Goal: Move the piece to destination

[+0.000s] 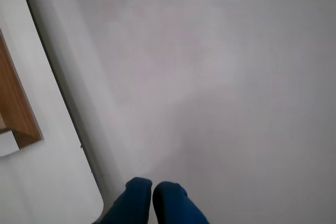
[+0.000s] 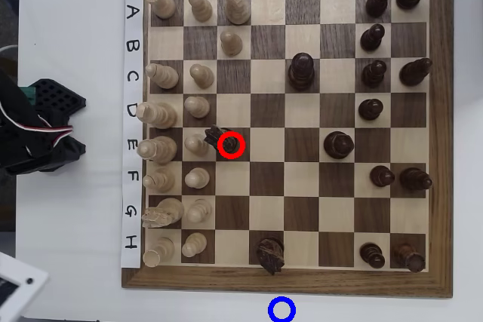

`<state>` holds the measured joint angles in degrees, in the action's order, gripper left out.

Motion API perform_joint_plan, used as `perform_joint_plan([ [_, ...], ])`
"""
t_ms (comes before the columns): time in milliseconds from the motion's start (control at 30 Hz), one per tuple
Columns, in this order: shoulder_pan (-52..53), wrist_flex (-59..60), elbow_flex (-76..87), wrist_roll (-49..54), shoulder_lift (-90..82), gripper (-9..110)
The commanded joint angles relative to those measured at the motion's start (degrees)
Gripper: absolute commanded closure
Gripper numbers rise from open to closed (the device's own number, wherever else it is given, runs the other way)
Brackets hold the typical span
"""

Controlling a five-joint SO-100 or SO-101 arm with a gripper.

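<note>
Claw (image 1: 152,190) of blue plastic shows at the bottom edge of the wrist view with its two tips pressed together and nothing between them, so it is closed and empty, in front of the plain grey surface beyond the worktop's edge. In the overhead view the dark brown wooden chess piece with the horse's head stands inside the thick red ring (image 2: 232,145) on the wooden chessboard (image 2: 287,280), in row E, third column, near the pale wooden pieces (image 2: 198,143) of that row. The thin blue ring marker (image 2: 281,310) lies on the worktop just beyond the board's lower border, well apart from the piece. The arm itself I cannot see over the board; only its black base (image 2: 41,130) stands beside the board's left border. I judge the main risk is the crowding: an opened claw coming down could knock a pale neighbour, or grip two together.
</note>
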<state>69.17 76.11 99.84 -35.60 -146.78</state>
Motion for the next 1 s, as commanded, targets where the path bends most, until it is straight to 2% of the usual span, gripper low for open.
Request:
perform_joint_plan([
  [0,-9.84,4.66,-21.27,-13.27,4.83,101],
  [400,-27.51,22.5,-37.97,-46.23,18.37,101],
  [967,-45.79,20.04,-24.7,-80.77,24.43,101],
])
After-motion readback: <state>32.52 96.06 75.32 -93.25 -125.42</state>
